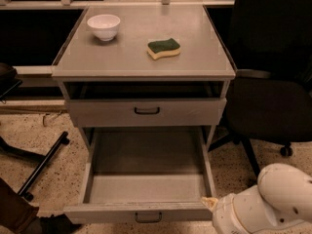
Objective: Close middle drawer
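White bowl (103, 26) and green sponge (164, 48), apart; black chair (273, 101) nearby.

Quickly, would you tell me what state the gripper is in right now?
Gripper: cannot be told; it sits at the middle drawer's front right corner.

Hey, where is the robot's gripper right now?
In the camera view the gripper is at the bottom right, at the front right corner of the pulled-out middle drawer, below the black chair.

The grey middle drawer (146, 186) stands pulled far out, lower centre, its dark handle (147, 217) at the bottom edge. The gripper (210, 203) is at its front right corner.
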You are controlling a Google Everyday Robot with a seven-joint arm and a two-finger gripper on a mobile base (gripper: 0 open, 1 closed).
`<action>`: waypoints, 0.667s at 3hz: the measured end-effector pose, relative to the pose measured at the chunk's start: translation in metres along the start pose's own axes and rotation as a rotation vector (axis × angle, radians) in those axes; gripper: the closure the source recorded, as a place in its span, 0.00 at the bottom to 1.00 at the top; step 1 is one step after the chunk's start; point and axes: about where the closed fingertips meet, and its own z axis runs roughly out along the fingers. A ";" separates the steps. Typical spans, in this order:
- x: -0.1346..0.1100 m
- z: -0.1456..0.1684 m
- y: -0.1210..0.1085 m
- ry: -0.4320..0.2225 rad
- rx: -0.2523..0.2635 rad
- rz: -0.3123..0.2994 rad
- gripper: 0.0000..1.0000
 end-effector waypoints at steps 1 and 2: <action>0.013 0.064 -0.021 0.001 -0.029 0.006 0.00; 0.021 0.133 -0.053 -0.011 -0.055 0.030 0.00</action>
